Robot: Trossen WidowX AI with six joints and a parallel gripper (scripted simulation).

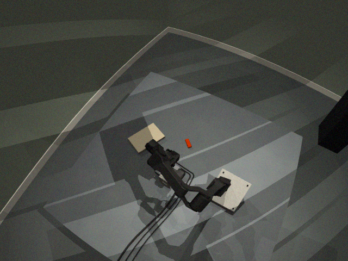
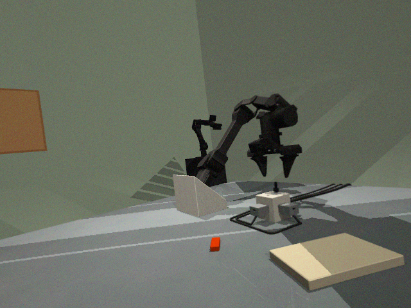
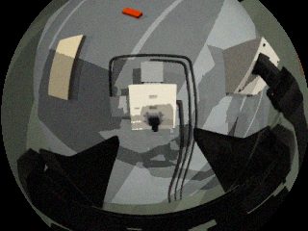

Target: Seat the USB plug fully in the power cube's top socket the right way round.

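The white power cube stands on the table with grey plugs in its sides. The small black USB plug stands upright from the cube's top. How deep it sits and which way round it is cannot be told. My gripper is open and empty, pointing down. In the exterior view its fingertips are a little above the plug, one to each side. In the top view the arm hides most of the cube and the plug.
Black cables loop around the cube. A tan slab and a small red block lie nearby. A pale wedge block stands on the other side.
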